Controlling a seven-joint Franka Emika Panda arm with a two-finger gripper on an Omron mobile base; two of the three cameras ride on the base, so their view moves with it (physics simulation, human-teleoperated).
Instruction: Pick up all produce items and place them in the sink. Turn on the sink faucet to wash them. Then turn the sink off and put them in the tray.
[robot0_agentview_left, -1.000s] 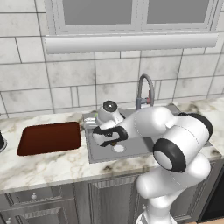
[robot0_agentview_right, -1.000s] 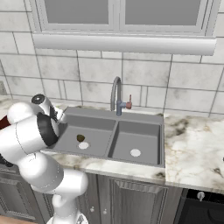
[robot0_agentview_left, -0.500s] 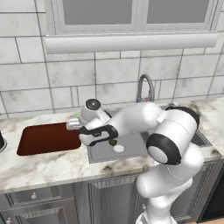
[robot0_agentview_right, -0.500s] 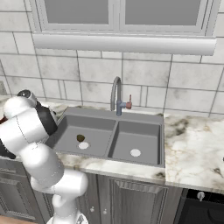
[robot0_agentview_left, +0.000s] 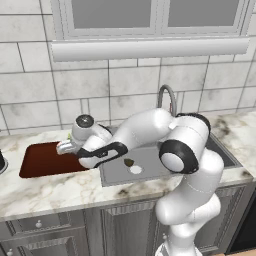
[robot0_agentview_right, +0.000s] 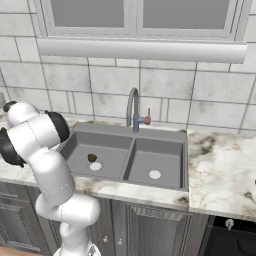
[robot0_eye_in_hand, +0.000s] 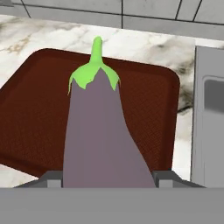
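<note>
Purple eggplant (robot0_eye_in_hand: 103, 135) in gripper (robot0_eye_in_hand: 107, 177), above tray (robot0_eye_in_hand: 30, 118).

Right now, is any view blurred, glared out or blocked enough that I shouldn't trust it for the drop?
Hand view: sharp, evenly lit, no glare; the eggplant looms large over the tray. Left base view: clear, but the arm covers much of the sink. Right base view: clean and shadow-light; the small dark item in the left basin reads plainly.

The eggplant (robot0_eye_in_hand: 101, 135) runs off the hand view's 6 o'clock edge, hiding the tray's (robot0_eye_in_hand: 30, 113) middle, while the arm covers the tray's 3 o'clock end in the left base view.
</note>
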